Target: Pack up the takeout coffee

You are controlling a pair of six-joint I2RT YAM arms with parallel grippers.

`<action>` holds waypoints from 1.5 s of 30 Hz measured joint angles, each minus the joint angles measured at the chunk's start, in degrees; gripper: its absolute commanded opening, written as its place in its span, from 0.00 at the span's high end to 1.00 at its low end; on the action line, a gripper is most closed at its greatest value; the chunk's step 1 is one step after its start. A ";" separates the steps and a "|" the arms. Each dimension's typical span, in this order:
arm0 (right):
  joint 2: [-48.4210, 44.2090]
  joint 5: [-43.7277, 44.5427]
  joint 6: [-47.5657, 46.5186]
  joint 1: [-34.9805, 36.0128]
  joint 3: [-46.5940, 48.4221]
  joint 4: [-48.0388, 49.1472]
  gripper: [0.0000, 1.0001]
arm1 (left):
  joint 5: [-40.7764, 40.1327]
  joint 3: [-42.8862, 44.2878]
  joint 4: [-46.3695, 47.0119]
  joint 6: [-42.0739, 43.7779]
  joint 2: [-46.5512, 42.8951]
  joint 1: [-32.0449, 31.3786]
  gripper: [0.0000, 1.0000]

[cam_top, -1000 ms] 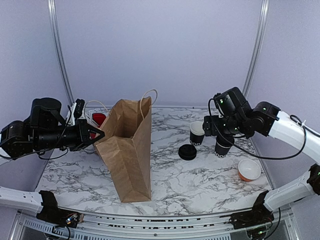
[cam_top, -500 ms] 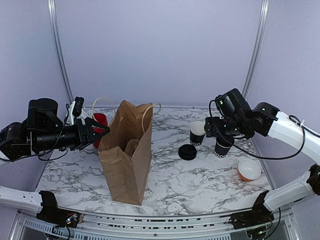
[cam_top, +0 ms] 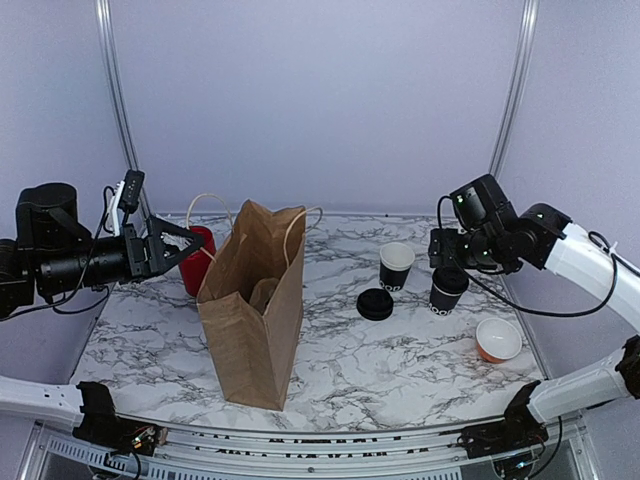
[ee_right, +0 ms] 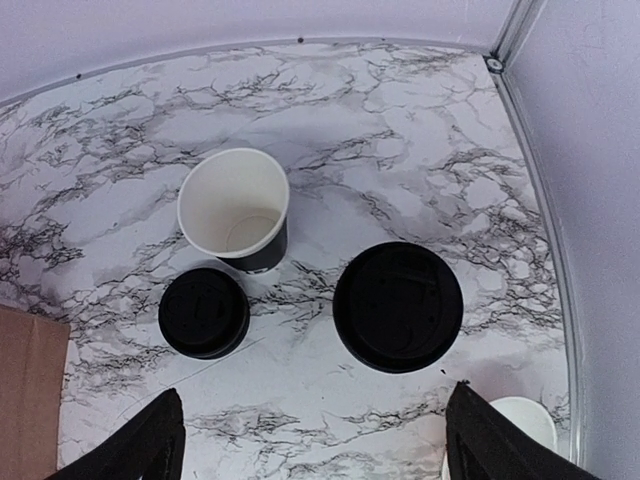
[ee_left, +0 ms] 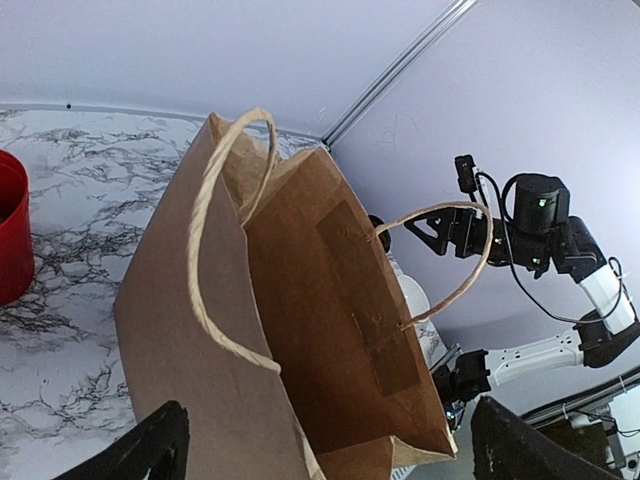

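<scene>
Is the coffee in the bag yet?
Not yet. Done: the paper bag stands open. In hand: nothing; the right jaws hang open above the lidded cup. Left: grab that cup and lower it into the bag.

At centre left a brown paper bag (cam_top: 250,310) stands upright and open, with the left gripper (cam_top: 188,247) spread wide near its upper left edge, while at centre right sit the lidded black cup (cam_top: 448,288), an open cup (cam_top: 396,266) and a loose lid (cam_top: 375,304).
</scene>
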 measured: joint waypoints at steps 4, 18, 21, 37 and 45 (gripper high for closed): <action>-2.99 -0.94 0.07 -3.26 -2.36 -0.02 0.13 | -2.67 3.30 -1.90 2.86 0.24 0.00 0.01; -4.39 -8.04 -3.78 -14.91 -9.22 2.38 0.11 | -7.34 10.27 -10.64 7.85 4.28 22.32 0.01; -2.71 -9.55 -5.44 -16.55 -9.31 3.87 0.11 | -2.71 7.34 -10.88 8.15 5.14 29.62 0.01; 6.84 -13.09 -11.58 -19.06 -9.31 8.98 0.11 | 13.66 -7.30 -8.41 7.52 4.96 42.12 0.01; 10.14 -14.10 -12.68 -19.76 -9.29 11.43 0.14 | 14.97 -9.57 -7.67 6.36 2.64 42.14 0.01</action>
